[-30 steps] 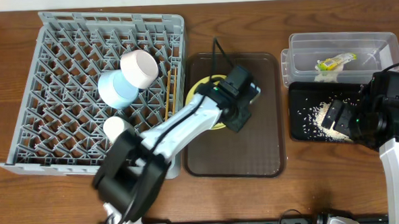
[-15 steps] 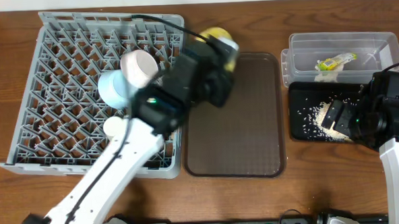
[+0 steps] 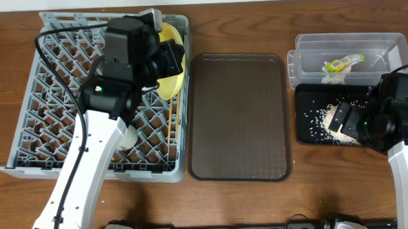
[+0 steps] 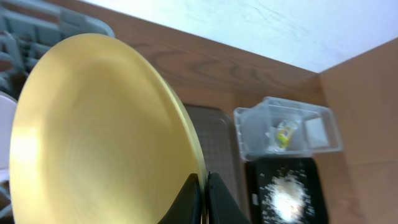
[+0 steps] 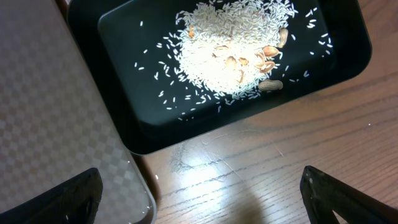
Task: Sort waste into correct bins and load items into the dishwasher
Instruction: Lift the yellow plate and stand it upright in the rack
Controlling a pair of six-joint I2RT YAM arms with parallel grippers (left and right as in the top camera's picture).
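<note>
My left gripper (image 4: 203,186) is shut on the rim of the round yellow plate (image 4: 93,137). It holds the plate (image 3: 174,76) on edge over the back right part of the grey dish rack (image 3: 25,136). The left arm hides most of what stands in the rack; a small white cup (image 3: 128,138) peeks out beside it. The yellow-green wrapper (image 3: 341,64) lies in the clear tub (image 3: 380,43). White rice (image 5: 230,50) with a few brown bits is heaped in the black tray (image 5: 124,118). My right gripper (image 5: 199,193) hangs open and empty above the table just in front of that tray.
The brown serving tray (image 3: 238,116) lies bare between the rack and the two bins. The right arm (image 3: 397,120) stands at the table's right edge beside the black tray (image 3: 308,134). Bare wood shows in front of the trays.
The left arm lifted the yellow plate off the brown tray and carried it left and back over the rack. The right arm has not moved.
</note>
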